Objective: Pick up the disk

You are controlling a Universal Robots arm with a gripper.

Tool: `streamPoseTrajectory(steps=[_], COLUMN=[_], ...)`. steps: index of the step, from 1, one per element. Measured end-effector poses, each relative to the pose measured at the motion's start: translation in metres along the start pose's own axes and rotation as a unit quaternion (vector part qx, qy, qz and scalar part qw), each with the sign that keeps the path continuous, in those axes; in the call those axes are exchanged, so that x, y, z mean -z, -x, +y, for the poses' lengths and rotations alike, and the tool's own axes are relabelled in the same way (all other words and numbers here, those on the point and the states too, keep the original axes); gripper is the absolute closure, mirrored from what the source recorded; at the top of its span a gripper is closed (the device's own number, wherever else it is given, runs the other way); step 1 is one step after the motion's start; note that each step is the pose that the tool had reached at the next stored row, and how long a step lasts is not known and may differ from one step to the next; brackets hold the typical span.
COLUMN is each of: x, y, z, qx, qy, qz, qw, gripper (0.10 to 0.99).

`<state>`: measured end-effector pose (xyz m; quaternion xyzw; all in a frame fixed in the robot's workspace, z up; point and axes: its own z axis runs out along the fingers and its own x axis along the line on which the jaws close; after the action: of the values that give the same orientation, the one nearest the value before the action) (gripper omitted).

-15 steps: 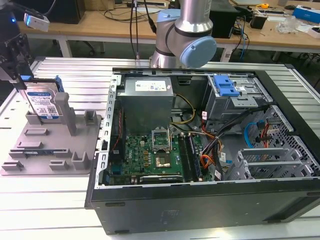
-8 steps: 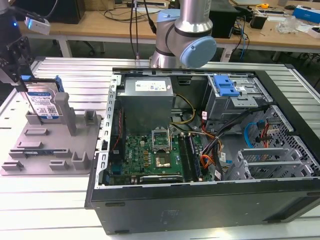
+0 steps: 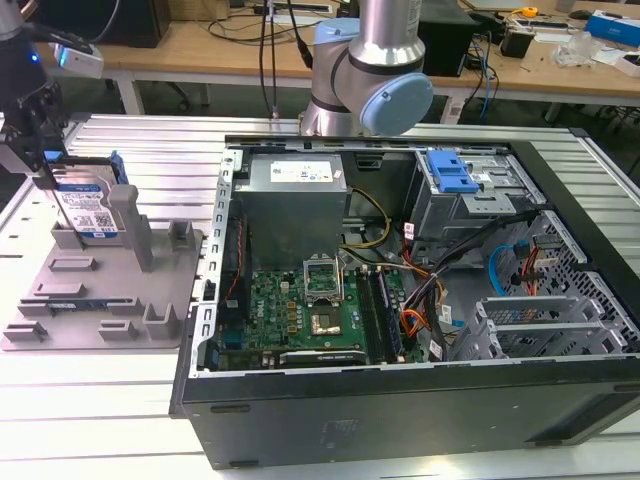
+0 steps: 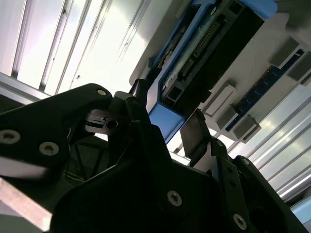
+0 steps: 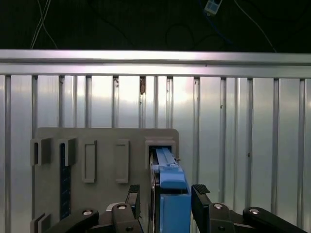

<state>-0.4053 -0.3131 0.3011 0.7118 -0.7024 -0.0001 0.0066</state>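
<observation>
at ten o'clock in the exterior view i have the gripper (image 3: 42, 165) around the disk (image 3: 88, 212) standing in the grey holder (image 3: 100, 300), its fingers (image 5: 200, 194) in the first wrist view spread beside it, nothing grasped or lifted yet.

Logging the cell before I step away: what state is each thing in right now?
Disk: upright on edge in the holder.
Gripper: open, straddling the disk.
Holder: lying flat, disk in one slot.
Computer case: on its side, panel off, insides exposed.
</observation>
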Motion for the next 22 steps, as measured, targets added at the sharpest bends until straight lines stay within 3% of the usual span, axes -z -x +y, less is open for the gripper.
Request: streamPoseTrajectory(steps=[3,4,5,6,22], x=[-0.003,-0.0047,-0.0057,-0.0063,-0.0075], y=[0.0,0.0,0.0001,0.0,0.0], z=[0.0,-0.0001,-0.0001,-0.0001,0.0], qx=[0.0,0.0,0.0,0.0,0.0], qy=[0.0,0.0,0.0,0.0,0.0], qz=[0.0,0.0,0.0,0.0,-0.0001], qw=[1.0,1.0,1.0,1.0,1.0], gripper=[0.545,0.624,0.624,0.694,0.718])
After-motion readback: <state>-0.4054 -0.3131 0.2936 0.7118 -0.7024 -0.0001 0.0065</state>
